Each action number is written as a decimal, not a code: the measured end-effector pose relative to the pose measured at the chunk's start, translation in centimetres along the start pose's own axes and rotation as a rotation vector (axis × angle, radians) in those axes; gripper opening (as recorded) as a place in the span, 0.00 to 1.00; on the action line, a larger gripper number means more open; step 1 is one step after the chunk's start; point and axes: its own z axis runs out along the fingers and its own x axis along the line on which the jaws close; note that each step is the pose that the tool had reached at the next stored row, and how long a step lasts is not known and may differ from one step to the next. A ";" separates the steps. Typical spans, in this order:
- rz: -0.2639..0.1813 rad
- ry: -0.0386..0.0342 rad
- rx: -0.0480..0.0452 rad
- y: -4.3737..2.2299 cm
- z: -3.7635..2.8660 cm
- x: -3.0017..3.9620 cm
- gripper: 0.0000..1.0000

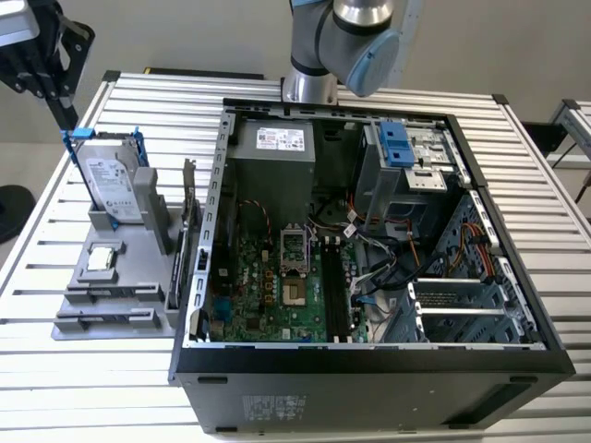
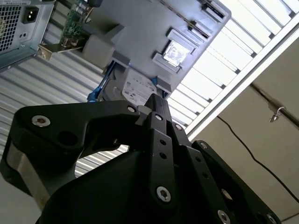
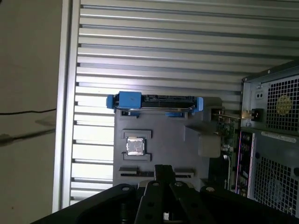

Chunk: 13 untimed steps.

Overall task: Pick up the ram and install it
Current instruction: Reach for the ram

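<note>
Tool (image 2: 155, 101) pressed together above upright hard drive (image 1: 113, 185), grey holder (image 1: 120, 281), processor chip (image 1: 100, 259), open computer case (image 1: 369, 374) beside

Arm (image 1: 343, 41) raised, tool (image 2: 157, 101) closed, holding nothing

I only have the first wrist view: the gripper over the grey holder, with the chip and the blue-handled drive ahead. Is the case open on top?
Observer: Yes. In the exterior view the case lies open, with the motherboard exposed.
Operator: Where's the gripper relative to it?
Observer: The gripper is outside the case, at the exterior view's left, close above the top corner of the hard drive bracket.
Operator: Any ram in the board already?
Observer: Cannot tell. The long black slots beside the processor socket look dark, and I can't pick out a stick there.
</note>
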 end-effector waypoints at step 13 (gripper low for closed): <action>0.000 0.0000 0.0000 -0.40 -0.02 0.00 0.00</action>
